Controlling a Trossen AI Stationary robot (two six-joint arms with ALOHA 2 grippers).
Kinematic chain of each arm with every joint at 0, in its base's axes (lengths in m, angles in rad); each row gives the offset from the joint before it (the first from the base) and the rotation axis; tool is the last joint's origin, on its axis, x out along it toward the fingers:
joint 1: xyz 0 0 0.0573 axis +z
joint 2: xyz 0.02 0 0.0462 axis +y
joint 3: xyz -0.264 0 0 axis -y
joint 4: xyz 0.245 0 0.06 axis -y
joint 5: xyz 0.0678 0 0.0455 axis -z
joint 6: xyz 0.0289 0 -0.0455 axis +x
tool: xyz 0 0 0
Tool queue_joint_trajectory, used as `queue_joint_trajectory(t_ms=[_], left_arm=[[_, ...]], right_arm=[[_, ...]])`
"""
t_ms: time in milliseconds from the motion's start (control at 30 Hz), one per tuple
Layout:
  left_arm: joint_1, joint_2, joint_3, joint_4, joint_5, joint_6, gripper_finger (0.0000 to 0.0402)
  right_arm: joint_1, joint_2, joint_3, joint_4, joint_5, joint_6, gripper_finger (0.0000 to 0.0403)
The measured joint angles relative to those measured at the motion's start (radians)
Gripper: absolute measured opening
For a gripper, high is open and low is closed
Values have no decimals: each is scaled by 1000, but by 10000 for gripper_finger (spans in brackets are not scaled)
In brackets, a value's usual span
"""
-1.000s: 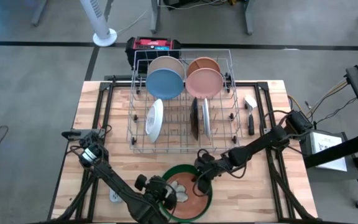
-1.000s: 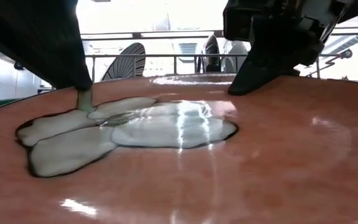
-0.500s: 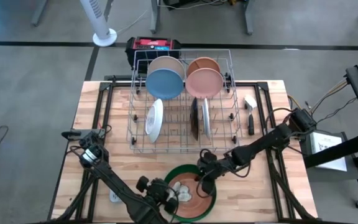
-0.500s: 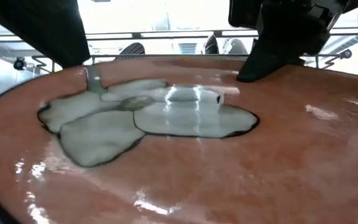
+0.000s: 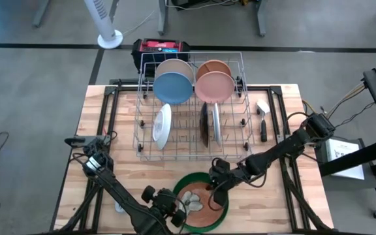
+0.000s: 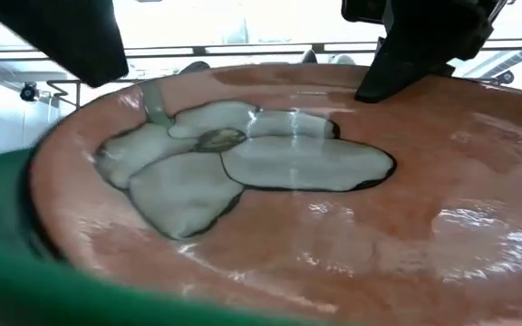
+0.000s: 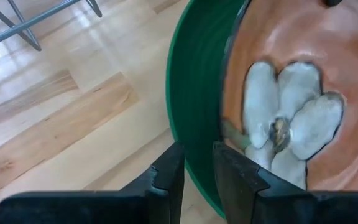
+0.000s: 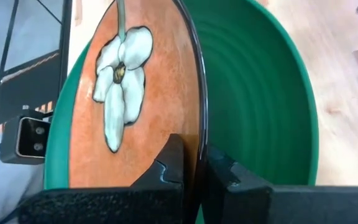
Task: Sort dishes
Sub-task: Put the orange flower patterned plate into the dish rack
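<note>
Now the orange-brown plate (image 5: pixel 204 199) with a white flower painted on it sits tilted inside the big green bowl (image 5: pixel 221 216), at the front edge of the worktop (image 5: pixel 109 130). One side of the plate is lifted and the other side leans on the inner wall of the bowl.

The right gripper (image 8: pixel 194 171) has its fingers clamped on the rim of this plate; in the right wrist view the thin dark rim passes exactly between them. The left gripper (image 7: pixel 197 171) has its fingers closed on the rim of the green bowl, on the side nearer to the left arm, and I think it holds the bowl steady.

Behind them stands the wire rack (image 5: pixel 191 108). It already carries a blue plate (image 5: pixel 173 88), a pink one (image 5: pixel 214 87), a tan one (image 5: pixel 175 66) and a brownish one (image 5: pixel 213 67) at the back, and a white plate (image 5: pixel 162 125), a dark one and a light grey-white one nearer the front.

In my judgement the step in hand is to take the flower plate out of the bowl, so that it can go to the rack. The grip is only on a thin, shiny rim, so the plate may turn or slip between the fingers when its weight hangs free. Its lower edge can also drag on the wall of the bowl and pull the bowl along, if the left fingers lose their hold. Later, the plate can knock the front wires of the rack if it is carried too low.
</note>
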Motion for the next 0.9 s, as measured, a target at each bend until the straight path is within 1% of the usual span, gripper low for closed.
queue_joint_trajectory(t_ms=[100,333,433,567,900], left_arm=[[0,0,16,-20,-1,1,74],[0,-1,110,-100,-24,34,74],[-1,-1,138,-129,-41,51,74],[-2,-1,165,-146,-60,82,74],[-2,-1,179,-159,-83,106,74]], right_arm=[[-2,-14,0,-9,10,2,7],[2,-21,1,-19,91,17,7],[1,-23,3,-11,73,-3,7],[1,-37,3,-5,77,-9,7],[-1,-100,3,-17,88,-24,2]])
